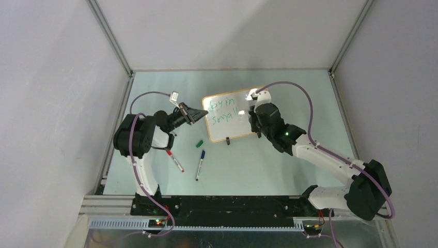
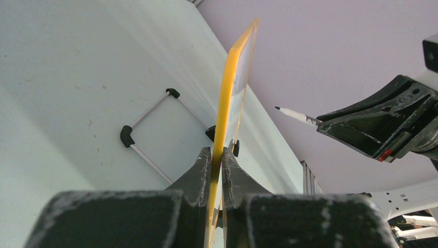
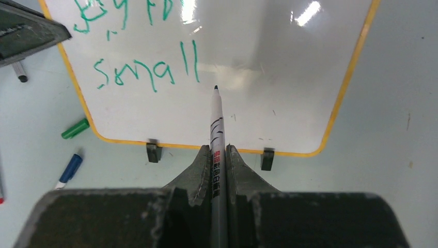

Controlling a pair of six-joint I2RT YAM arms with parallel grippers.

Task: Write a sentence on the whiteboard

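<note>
The whiteboard (image 1: pixel 232 129) stands propped near the middle of the tabletop (image 1: pixel 258 165), its left edge clamped between the left fingers (image 2: pixel 216 160). The right fingers (image 3: pixel 218 155) are closed tight on a marker (image 3: pixel 217 119), whose tip sits just off the board face, right of the last green word. The sentence (image 3: pixel 147 70) reads "Joy in" on the top line and "small" beneath, so with blank space after it the closing word seems not yet written, though the job looks well past halfway.

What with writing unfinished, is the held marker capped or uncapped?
Uncapped: the marker shows a bare tip, aimed at the whiteboard.
</note>
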